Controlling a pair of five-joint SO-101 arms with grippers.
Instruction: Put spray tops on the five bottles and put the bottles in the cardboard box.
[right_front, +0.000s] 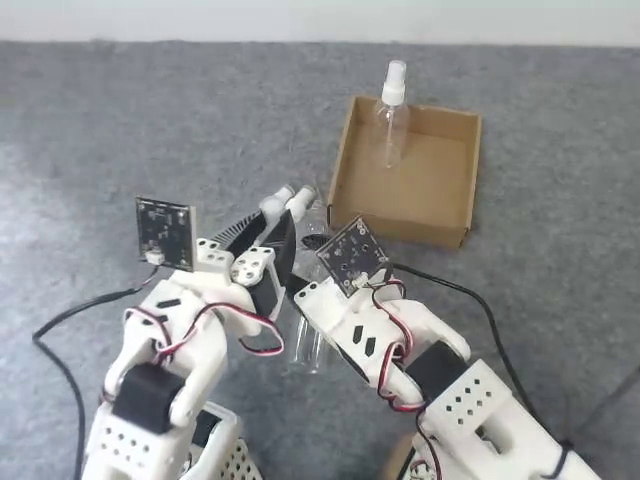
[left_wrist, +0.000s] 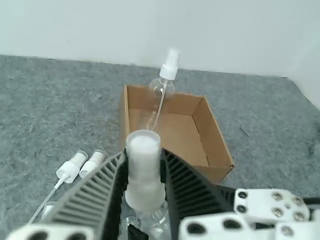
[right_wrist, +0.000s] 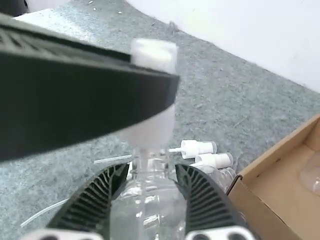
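From above, a capped bottle (right_front: 390, 125) stands upright by the far edge of the cardboard box (right_front: 400, 230). In the left wrist view, the left gripper (left_wrist: 144, 156) pinches a white spray top (left_wrist: 143, 142), its long axis vertical. In the right wrist view, the right gripper (right_wrist: 150, 172) clamps the clear bottle (right_wrist: 147, 210) upright, neck pointing up under that top, just off the box's near corner.

White spray top (left_wrist: 144, 165), brown cardboard box (right_front: 400, 225), speckled grey table (right_front: 150, 130).

One box (right_front: 445, 150), two arms (right_front: 170, 370) (right_front: 420, 350). Two bottles (right_front: 390, 125) (right_wrist: 147, 210) show plainly; more lie nearby, count unclear. Five tops (left_wrist: 144, 165) (right_front: 395, 82) (right_front: 277, 200) (right_front: 303, 198), three loose at the box's nine o'clock.
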